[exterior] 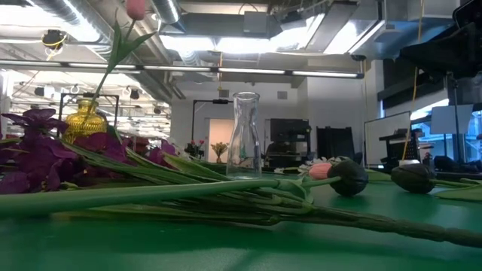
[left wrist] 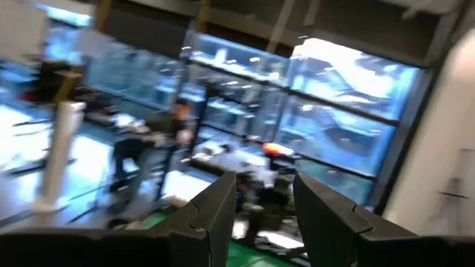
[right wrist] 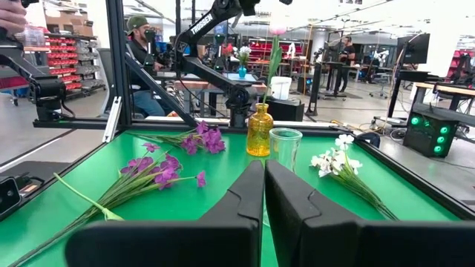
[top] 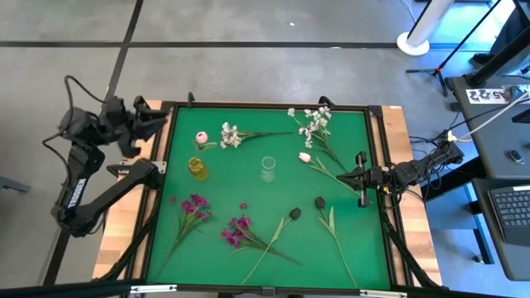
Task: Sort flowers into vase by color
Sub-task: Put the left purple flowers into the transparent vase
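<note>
Flowers (top: 240, 228) scattered flat across green mat (top: 273, 174); one pink bloom (top: 200, 137) standing in yellow vase (top: 197, 168), clear vase (top: 267, 168) beside. Left gripper (top: 157, 116) off mat's far-left corner, fingers apart, holding nothing. Right gripper (top: 358, 176) at right edge, fingers together.

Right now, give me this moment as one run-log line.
left gripper: open, empty, off table's left edge | right gripper: shut, empty, at right edge | yellow vase: one pink flower | clear vase: empty

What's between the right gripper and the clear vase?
Nothing upright. The right gripper is shut at the mat's right edge; only a pale pink flower and the stems of the white flowers lie flat on the mat near the path to the clear vase.
</note>
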Robot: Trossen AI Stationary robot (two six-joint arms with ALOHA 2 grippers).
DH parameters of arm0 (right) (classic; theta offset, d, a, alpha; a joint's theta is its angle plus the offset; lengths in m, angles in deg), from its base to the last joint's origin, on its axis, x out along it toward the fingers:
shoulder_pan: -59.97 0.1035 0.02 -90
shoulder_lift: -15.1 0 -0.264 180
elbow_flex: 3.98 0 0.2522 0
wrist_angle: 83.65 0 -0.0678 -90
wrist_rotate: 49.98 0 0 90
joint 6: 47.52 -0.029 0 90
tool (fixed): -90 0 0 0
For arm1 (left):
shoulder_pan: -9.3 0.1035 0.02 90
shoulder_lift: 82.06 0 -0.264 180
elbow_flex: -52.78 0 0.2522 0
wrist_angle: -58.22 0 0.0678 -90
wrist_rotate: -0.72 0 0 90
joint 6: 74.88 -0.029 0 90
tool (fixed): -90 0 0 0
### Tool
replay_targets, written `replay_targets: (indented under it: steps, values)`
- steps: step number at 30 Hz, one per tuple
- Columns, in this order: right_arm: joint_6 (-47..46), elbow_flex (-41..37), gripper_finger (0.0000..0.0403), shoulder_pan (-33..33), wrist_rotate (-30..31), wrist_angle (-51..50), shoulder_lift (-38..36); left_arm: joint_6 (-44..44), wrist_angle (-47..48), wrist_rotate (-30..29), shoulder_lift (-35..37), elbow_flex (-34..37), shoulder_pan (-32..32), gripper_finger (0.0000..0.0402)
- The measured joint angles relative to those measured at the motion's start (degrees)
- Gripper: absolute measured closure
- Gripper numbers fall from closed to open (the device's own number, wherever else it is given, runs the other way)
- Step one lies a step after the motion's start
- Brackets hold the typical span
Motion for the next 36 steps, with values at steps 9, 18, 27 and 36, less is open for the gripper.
replay_targets:
  steps: [9,18,27,36]
  values:
    - [0.0,0.0,0.0386,0.0,0.0,0.0,0.0,-1.1,1.5,-10.3,0.5,-0.1,-2.6,0.0271]
    - [0.0,0.0,0.0386,0.0,0.0,0.0,0.0,-13.7,2.2,-36.2,3.3,0.0,-2.6,0.0296]
    - [0.0,0.0,0.0386,0.0,0.0,0.0,0.0,-19.8,6.1,-56.6,9.2,3.0,-2.5,0.0324]
    - [0.0,0.0,0.0386,0.0,0.0,0.0,0.0,-19.1,-13.8,-70.6,10.0,16.6,-2.5,0.0368]
